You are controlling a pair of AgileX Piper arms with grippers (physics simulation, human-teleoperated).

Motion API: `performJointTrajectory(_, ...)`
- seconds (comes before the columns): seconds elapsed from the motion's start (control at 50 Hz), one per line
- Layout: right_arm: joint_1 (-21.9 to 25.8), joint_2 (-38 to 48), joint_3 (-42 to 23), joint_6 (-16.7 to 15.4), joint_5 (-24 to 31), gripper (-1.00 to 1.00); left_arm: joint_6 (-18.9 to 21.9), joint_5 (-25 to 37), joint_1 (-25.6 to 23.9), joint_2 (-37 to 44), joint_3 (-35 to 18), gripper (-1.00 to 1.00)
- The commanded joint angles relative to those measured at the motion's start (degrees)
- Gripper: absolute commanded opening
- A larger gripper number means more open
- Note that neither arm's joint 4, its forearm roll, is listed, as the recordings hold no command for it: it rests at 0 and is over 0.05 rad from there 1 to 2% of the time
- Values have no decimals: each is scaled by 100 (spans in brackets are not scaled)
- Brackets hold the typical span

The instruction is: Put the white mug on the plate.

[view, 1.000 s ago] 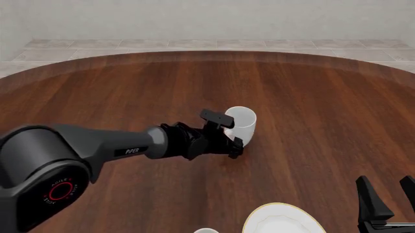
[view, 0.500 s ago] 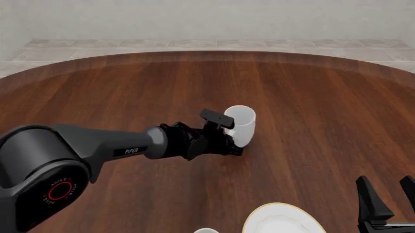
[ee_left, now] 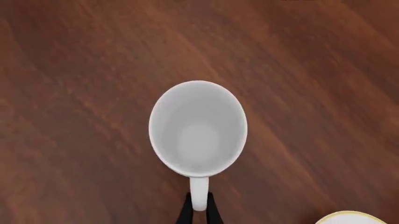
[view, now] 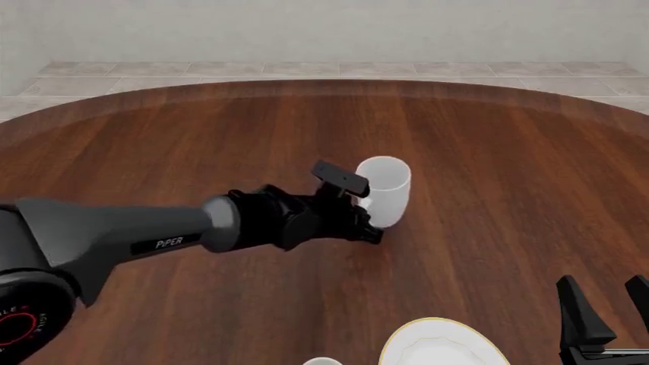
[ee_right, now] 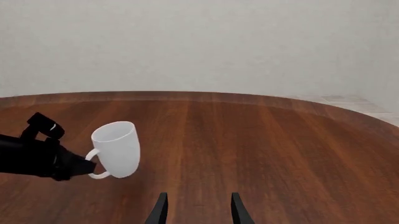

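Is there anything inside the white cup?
Empty. The left wrist view looks straight down into the white mug, and only its bare white bottom shows.

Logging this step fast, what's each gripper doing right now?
Left gripper: shut on the glossy white cylindrical mug, fingers pinching its loop handle.
Right gripper: open, holding nothing.

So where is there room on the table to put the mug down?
Bare wood stretches beyond the white mug to the table edge, and between the mug and the plate. It is crowded near the plate, beside the right gripper.
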Motion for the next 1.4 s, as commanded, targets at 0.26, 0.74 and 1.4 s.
performJointTrajectory(0.26,-1,11,4,-5,-16,100,-72,159,-377,-1104,767,-100)
performJointTrajectory(0.74,-2,12,4,-5,-16,100,-102,163,-755,-1721,1345,-100)
performJointTrajectory(1.4,-2,12,4,-5,-16,100,-195,323,-1543,-2027,1369,-100)
